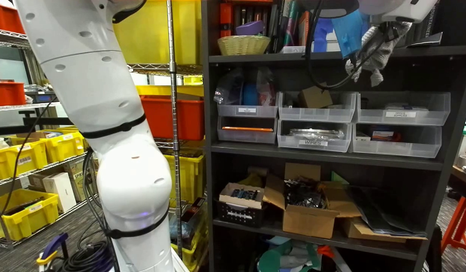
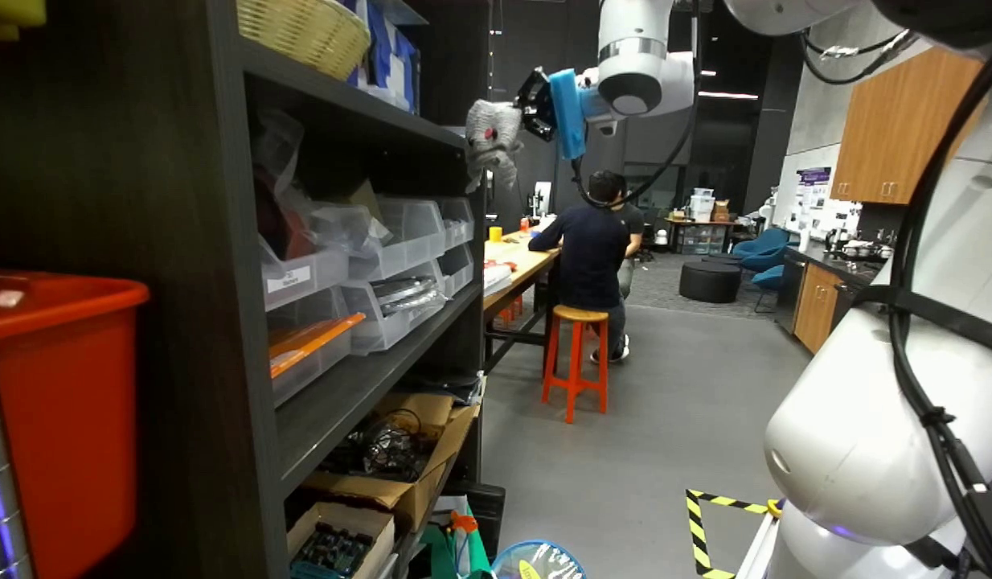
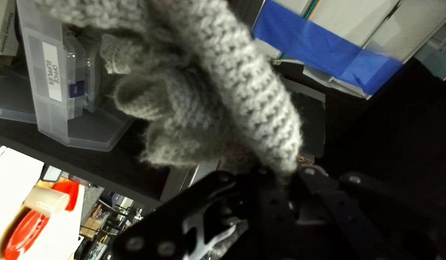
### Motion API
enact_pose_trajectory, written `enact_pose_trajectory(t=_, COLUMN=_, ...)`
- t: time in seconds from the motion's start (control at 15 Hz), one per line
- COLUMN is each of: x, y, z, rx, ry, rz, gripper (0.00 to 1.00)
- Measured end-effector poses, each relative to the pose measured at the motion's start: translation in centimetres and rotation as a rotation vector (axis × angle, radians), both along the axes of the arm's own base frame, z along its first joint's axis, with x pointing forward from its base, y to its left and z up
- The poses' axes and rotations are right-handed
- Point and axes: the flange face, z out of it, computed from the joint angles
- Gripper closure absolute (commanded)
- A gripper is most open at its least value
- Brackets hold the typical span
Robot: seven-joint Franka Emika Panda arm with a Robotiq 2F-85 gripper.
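**Grey knitted item [image 2: 493, 133] hung from a pinch**

The gripper [image 3: 284, 175] pinches the item near one edge, which is probably why the rest, looking limp, droops in loose folds. It hangs by the front of the dark shelf unit [image 2: 158, 185], higher than the clear bins [image 1: 369, 116] (whether it touches the unit, I cannot tell). Those bins sit on the surface [image 1: 327, 158] with labels [image 1: 313, 143] outward, presumably so contents can be found quickly.
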Motion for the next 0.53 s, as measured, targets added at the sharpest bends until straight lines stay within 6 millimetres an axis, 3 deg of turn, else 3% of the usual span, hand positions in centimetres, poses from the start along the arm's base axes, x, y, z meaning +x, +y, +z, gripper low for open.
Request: enact_pose_trajectory(t=0.53, x=2.3, y=5.8, z=-0.6, rx=-0.041, ry=0.021, rz=0.129, gripper=0.97)
